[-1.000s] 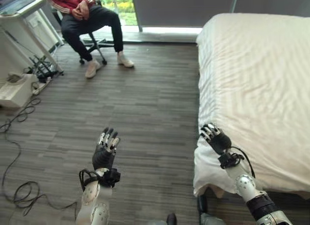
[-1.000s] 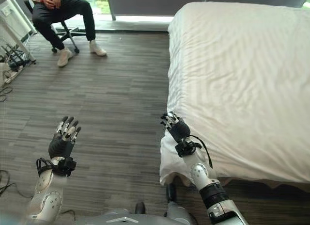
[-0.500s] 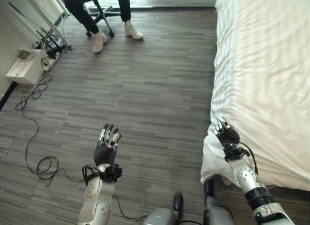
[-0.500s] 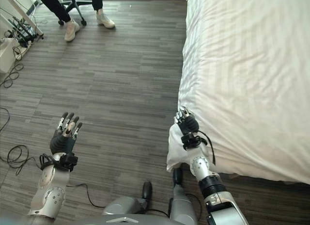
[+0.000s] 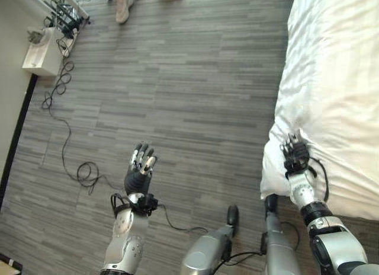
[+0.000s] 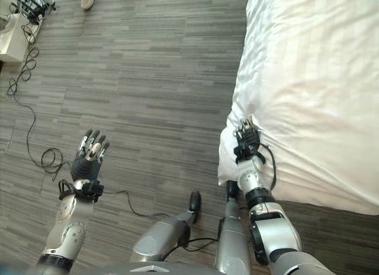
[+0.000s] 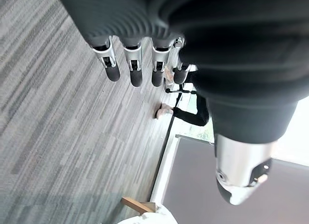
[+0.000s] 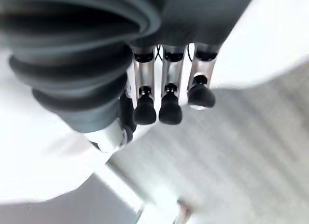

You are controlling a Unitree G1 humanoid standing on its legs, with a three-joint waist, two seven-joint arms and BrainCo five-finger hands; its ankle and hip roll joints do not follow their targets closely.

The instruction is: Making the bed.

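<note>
White bed [image 5: 337, 79] along the right side of the head views, cover [image 6: 308, 91] smooth with faint stripes, near corner drooping over the edge toward the grey plank floor [image 5: 177, 91]. Right hand [image 5: 295, 152] at that corner, resting on the cover where the cloth bunches slightly; fingers [image 8: 144, 101] bent and close together in the right wrist view, curled round nothing visible, white cloth just past the tips. Left hand [image 5: 140, 170] well apart from the bed, raised over the floor, fingers [image 7: 132, 64] straight and slightly spread, holding nothing. Far from both hands, at the top left of the left eye view, a pale box [image 5: 42, 51] against the wall with dark cables [image 5: 56, 94] trailing from it across the floor. A person's shoe [image 5: 122, 5] at the top edge; in the left wrist view, a seated person [image 7: 186, 108] in dark trousers beyond the fingertips, near a window.
</note>
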